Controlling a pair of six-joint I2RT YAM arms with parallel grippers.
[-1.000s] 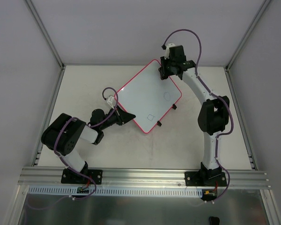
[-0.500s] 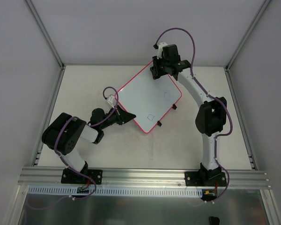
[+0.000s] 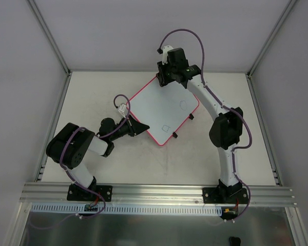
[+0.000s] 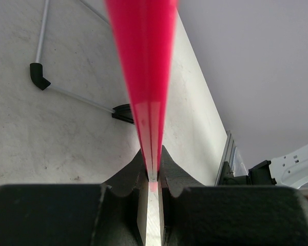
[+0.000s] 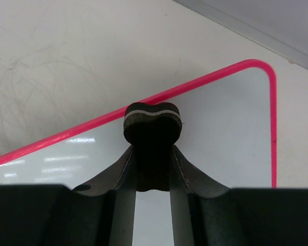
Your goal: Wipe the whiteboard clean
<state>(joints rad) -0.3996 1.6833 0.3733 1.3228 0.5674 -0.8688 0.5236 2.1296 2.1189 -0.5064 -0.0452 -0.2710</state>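
The whiteboard (image 3: 161, 105) lies askew at centre frame, its lower-left edge clamped in the left gripper (image 3: 145, 126). The right gripper (image 3: 162, 81), pinching an eraser (image 5: 152, 123), sits at its upper edge. Table (image 3: 92, 92) stretches widest left and below.

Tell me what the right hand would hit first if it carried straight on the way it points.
The whiteboard, probably at its pink frame: the eraser in the right hand sits over that edge. Whether it already touches is unclear; beyond lies table.
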